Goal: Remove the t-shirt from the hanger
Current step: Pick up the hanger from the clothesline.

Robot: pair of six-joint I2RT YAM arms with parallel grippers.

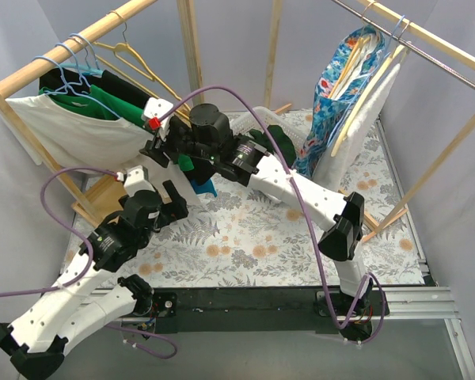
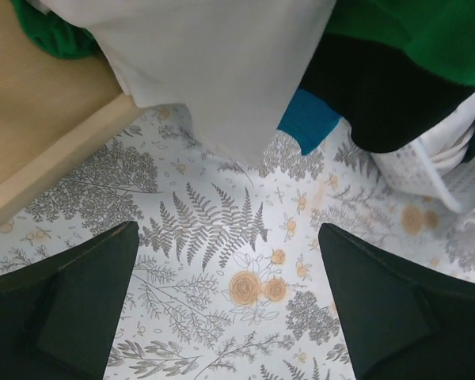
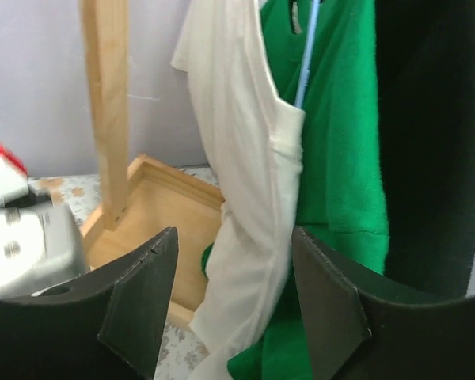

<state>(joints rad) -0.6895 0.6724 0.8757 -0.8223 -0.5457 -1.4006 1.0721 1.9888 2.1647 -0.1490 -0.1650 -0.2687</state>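
Task item: white t-shirt (image 1: 71,134) – hangs from the left wooden rail (image 1: 71,43), its body pulled out slanting toward the table's middle.
Hanger: pale-blue wire hanger (image 3: 305,55) – one thin leg shows between the white cloth and the green garment (image 3: 340,158); which garment it carries cannot be told.
Neighbours on the rail: the green garment lies against the t-shirt, with a black garment (image 3: 427,142) beside it.
Right gripper (image 3: 233,237): raised to the hanging clothes, jaws well apart; the t-shirt's edge falls across the gap between them, and contact cannot be told.
Left gripper (image 2: 228,229): fingers spread to their widest, holding nothing, pointed down at the fern-printed tablecloth (image 2: 214,222) just below the t-shirt's hem.
Beneath the rail: a wooden post (image 3: 107,103) stands on a shallow wooden base (image 3: 166,214).
Right side of the table: a blue floral garment (image 1: 340,87) hangs from the right rail (image 1: 427,39).
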